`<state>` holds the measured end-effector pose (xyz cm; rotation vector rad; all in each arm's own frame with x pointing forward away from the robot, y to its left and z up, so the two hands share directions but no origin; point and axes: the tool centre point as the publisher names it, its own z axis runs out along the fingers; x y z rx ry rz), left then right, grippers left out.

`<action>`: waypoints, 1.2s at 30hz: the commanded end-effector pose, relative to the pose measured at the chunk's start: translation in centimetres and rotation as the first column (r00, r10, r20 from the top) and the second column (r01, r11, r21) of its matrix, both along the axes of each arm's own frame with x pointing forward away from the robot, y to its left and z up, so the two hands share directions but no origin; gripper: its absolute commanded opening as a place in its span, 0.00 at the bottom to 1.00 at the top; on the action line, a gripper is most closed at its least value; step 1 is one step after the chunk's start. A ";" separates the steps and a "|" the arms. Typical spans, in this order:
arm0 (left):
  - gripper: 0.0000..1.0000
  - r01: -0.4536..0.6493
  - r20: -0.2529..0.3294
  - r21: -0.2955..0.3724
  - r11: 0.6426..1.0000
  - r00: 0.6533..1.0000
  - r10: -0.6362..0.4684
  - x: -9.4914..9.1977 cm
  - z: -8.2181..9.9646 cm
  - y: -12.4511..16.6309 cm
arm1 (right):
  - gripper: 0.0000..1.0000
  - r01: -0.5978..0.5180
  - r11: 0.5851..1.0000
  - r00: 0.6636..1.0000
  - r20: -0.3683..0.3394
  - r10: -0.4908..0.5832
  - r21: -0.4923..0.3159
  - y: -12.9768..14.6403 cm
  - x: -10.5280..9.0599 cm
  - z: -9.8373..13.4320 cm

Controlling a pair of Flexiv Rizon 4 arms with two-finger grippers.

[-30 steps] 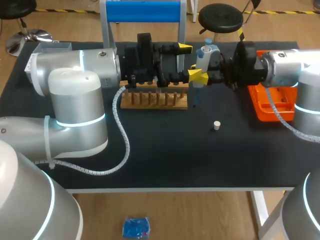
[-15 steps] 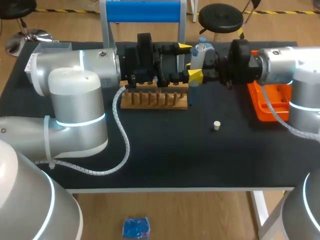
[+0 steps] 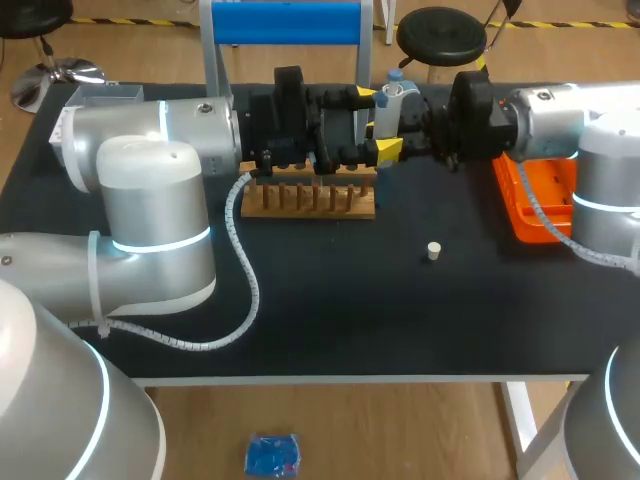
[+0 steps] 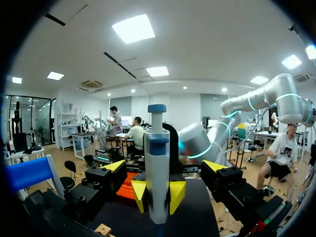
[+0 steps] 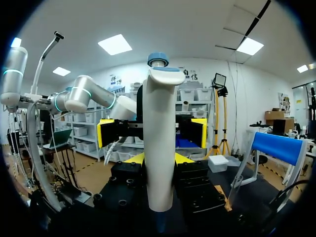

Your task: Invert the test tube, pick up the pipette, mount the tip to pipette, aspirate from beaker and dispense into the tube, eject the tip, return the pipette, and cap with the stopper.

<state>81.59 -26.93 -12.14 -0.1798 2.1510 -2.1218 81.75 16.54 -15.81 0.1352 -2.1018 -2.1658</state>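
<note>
The white pipette (image 3: 392,100) with a blue top stands upright above the back of the table. My right gripper (image 3: 402,128) is shut on its lower body, and in the right wrist view the pipette (image 5: 159,143) rises between my right gripper's own yellow tips (image 5: 159,160). My left gripper (image 3: 376,122) faces it from the other side and is open, with one finger on either side of the pipette and apart from it. In the left wrist view the pipette (image 4: 158,163) sits midway between the tips of my left gripper (image 4: 165,168). The white stopper (image 3: 434,251) lies on the black mat.
A wooden tube rack (image 3: 310,197) stands under my left gripper. An orange tip box (image 3: 545,205) sits at the right, partly under my right arm. A clear container (image 3: 105,96) is at the back left corner. My left arm's cable (image 3: 240,270) trails over the mat.
My right arm has moved left with the pipette, bringing it in between my left gripper's open fingers. The left arm has stayed in place.
</note>
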 end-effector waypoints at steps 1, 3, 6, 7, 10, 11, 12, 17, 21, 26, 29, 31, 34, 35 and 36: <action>0.75 -0.006 0.001 -0.002 1.000 1.000 0.006 -0.1 -0.1 -0.2 | 0.00 -0.004 1.000 1.000 -0.003 0.004 -0.003 0.2 0.0 -0.2; 0.59 -0.006 0.001 -0.002 1.000 1.000 0.006 -0.1 -0.1 -0.2 | 0.00 -0.006 1.000 1.000 -0.004 0.006 -0.004 0.2 0.0 -0.2; 0.44 -0.006 0.001 -0.002 1.000 1.000 0.006 -0.1 -0.1 -0.2 | 0.00 -0.009 1.000 1.000 -0.009 0.009 -0.003 0.3 0.0 -0.3; 0.43 -0.006 0.001 -0.002 1.000 1.000 0.006 -0.1 -0.1 -0.2 | 0.00 -0.010 1.000 1.000 -0.010 0.010 -0.004 0.3 0.0 -0.3; 0.31 -0.006 0.001 -0.002 1.000 1.000 0.006 -0.1 -0.1 -0.2 | 0.00 -0.011 1.000 1.000 -0.014 0.011 -0.003 0.3 -0.1 -0.3; 0.29 -0.006 0.001 -0.002 1.000 1.000 0.006 -0.1 -0.1 -0.2 | 0.00 -0.011 1.000 1.000 -0.013 0.011 -0.004 0.3 -0.1 -0.3; 0.27 -0.006 0.001 -0.002 1.000 1.000 0.006 -0.1 -0.1 -0.2 | 0.00 -0.012 1.000 1.000 -0.014 0.012 -0.004 0.3 -0.1 -0.4; 0.00 -0.006 0.001 -0.002 1.000 1.000 0.006 -0.1 -0.1 -0.2 | 0.00 -0.013 1.000 1.000 -0.017 0.013 -0.001 0.3 -0.1 -0.4; 0.00 -0.006 0.001 -0.002 1.000 1.000 0.006 -0.1 -0.1 -0.2 | 0.00 -0.018 1.000 1.000 -0.017 0.018 -0.005 0.4 -0.2 -0.3; 0.00 -0.006 0.001 -0.002 1.000 1.000 0.006 -0.1 -0.1 -0.2 | 1.00 -0.014 1.000 1.000 -0.016 0.014 -0.013 0.3 -0.2 -0.3; 0.00 -0.006 0.001 -0.002 1.000 1.000 0.006 -0.1 -0.1 -0.2 | 1.00 -0.016 1.000 1.000 -0.014 0.016 -0.017 0.1 -0.3 -0.1; 0.00 -0.006 0.001 -0.002 1.000 1.000 0.006 -0.1 -0.1 -0.2 | 1.00 -0.018 1.000 1.000 -0.012 0.018 -0.020 -0.1 -0.4 0.0; 0.00 -0.006 0.001 -0.002 1.000 1.000 0.006 -0.1 -0.1 -0.2 | 1.00 -0.026 0.999 1.000 -0.007 0.025 -0.026 -0.7 -0.4 0.3; 0.00 -0.006 0.001 -0.002 1.000 1.000 0.006 -0.1 -0.1 -0.2 | 1.00 -0.036 0.999 0.999 -0.003 0.035 -0.023 -1.2 -0.4 0.5; 0.00 -0.006 0.001 -0.002 1.000 1.000 0.006 -0.1 -0.1 -0.2 | 1.00 -0.038 0.999 0.999 -0.001 0.038 -0.022 -1.6 -0.4 0.7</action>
